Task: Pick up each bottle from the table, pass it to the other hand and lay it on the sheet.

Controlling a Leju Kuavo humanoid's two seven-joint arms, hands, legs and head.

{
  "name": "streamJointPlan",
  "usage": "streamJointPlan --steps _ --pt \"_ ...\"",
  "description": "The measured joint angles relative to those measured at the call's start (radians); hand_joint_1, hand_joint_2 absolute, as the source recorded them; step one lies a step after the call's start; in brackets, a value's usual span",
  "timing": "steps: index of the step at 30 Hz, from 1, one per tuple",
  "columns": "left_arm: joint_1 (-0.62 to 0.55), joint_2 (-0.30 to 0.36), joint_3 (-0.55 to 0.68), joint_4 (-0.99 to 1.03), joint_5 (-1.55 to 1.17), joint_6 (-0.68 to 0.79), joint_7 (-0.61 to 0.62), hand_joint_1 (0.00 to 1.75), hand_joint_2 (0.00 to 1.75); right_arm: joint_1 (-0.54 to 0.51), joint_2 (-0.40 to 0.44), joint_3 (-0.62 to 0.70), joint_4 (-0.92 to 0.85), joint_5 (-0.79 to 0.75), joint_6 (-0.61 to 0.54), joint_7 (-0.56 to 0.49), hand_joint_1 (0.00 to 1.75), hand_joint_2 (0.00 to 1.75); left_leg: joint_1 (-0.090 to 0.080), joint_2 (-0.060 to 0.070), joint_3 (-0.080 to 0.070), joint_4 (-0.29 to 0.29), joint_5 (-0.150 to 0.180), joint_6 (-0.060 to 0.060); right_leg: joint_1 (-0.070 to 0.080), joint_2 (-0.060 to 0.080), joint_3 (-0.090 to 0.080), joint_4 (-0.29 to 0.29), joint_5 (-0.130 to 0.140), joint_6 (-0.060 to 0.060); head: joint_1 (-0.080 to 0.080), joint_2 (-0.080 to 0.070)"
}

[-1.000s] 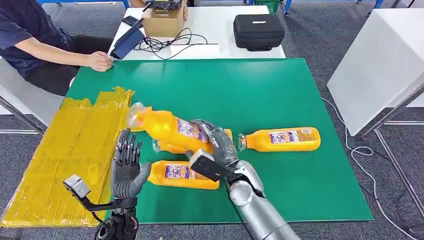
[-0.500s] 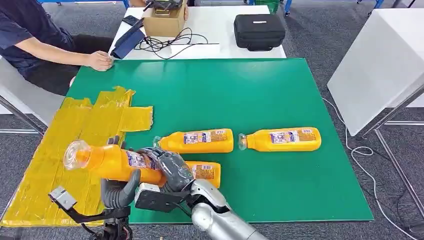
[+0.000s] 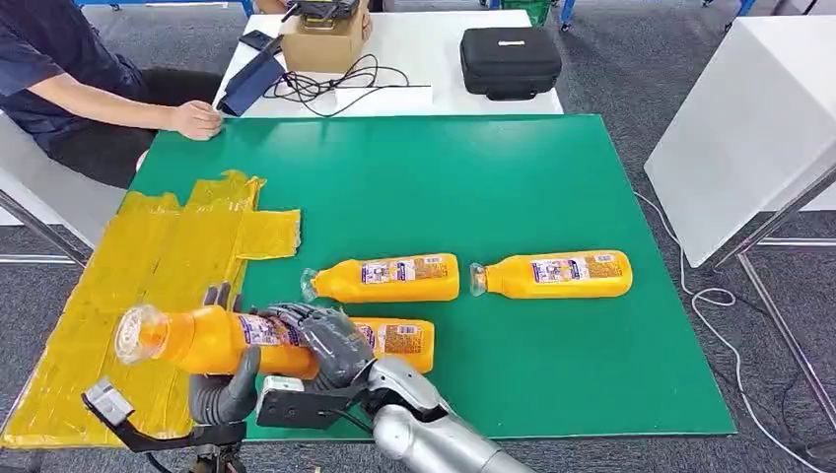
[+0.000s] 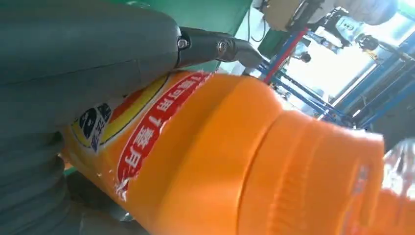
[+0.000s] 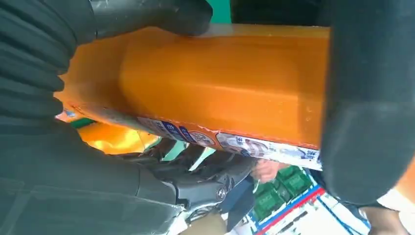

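Since a second ago the carried bottle (image 3: pixel 212 339) is sitting further toward the sheet's side; it was over the middle of the mat, now it is hanging over the near edge of the yellow sheet (image 3: pixel 118 296), cap end out left.

Left to right: the left hand (image 3: pixel 225 379) is cupping the bottle from beneath, thumb curling up its side, fingers wrapping behind. The right hand (image 3: pixel 320 335) is wrapping over the label end, fingers closed on it. Both hands are gripping at once; handover looks mid-way, by my reading.

Three more bottles are lying on the green mat (image 3: pixel 473 177): one (image 3: pixel 399 340) just behind the right hand, one (image 3: pixel 384 279) in the middle, one (image 3: pixel 554 274) further right.

Risk: if the right hand lets go before the left hand's grip is firm, the smooth bottle could roll off toward the near table edge, which is close below. The right arm pulling back could also nudge the bottle just behind it.

Room: the sheet is lying open leftward and away; a person's hand (image 3: pixel 195 120) is resting at the far corner, well apart.
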Motion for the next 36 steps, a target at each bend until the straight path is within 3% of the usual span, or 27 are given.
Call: streamJointPlan --steps 17,18,19,20,25,30,36 --pt "-0.057 -0.001 0.012 0.095 0.056 -0.056 0.012 1.75 1.75 -0.009 0.0 -0.02 0.058 0.037 -0.038 -0.006 1.75 1.75 0.0 0.0 0.001 0.0 0.0 0.0 0.0 0.0 0.001 0.0 0.0 0.0 0.0 0.0" --pt "-0.059 -0.001 0.012 0.098 0.06 -0.058 0.012 1.75 1.75 -0.008 0.0 -0.026 0.058 0.049 -0.038 -0.008 0.47 1.75 0.0 0.0 0.001 0.0 0.0 0.0 0.0 0.0 0.001 0.0 0.0 0.0 0.0 0.0" --pt "-0.062 -0.003 0.012 0.101 0.065 -0.06 0.012 1.75 1.75 -0.006 0.0 -0.035 0.058 0.065 -0.037 -0.013 0.0 1.75 0.0 0.0 0.001 0.0 0.0 0.0 0.0 0.0 0.001 0.0 0.0 0.0 0.0 0.0" --pt "-0.063 -0.005 0.013 0.102 0.067 -0.062 0.012 1.75 1.75 -0.001 0.001 -0.05 0.058 0.088 -0.037 -0.016 0.0 0.0 0.0 0.0 0.001 0.0 0.0 0.0 0.0 0.0 0.001 0.0 0.0 0.0 0.0 0.0" --pt "-0.071 -0.023 0.03 0.087 0.074 -0.053 0.019 1.75 1.75 0.05 0.0 -0.129 0.019 0.193 -0.012 -0.016 0.0 0.0 0.0 0.0 0.001 0.0 0.0 0.0 0.0 0.0 0.001 0.0 0.0 0.0 0.0 0.0" --pt "-0.047 -0.044 0.08 0.019 0.064 -0.061 0.013 1.75 1.75 0.123 -0.032 -0.225 -0.168 0.2 0.098 -0.005 0.0 0.0 0.0 -0.001 0.0 0.0 0.0 0.0 0.0 0.0 0.001 0.0 0.0 0.0 0.0 0.0" --pt "-0.033 -0.059 0.128 -0.023 0.055 -0.075 0.01 1.75 1.75 0.172 -0.066 -0.288 -0.299 0.2 0.129 -0.005 0.0 0.0 0.0 0.0 0.0 0.0 0.0 0.0 0.0 0.0 0.001 0.0 0.0 0.0 0.0 0.0"
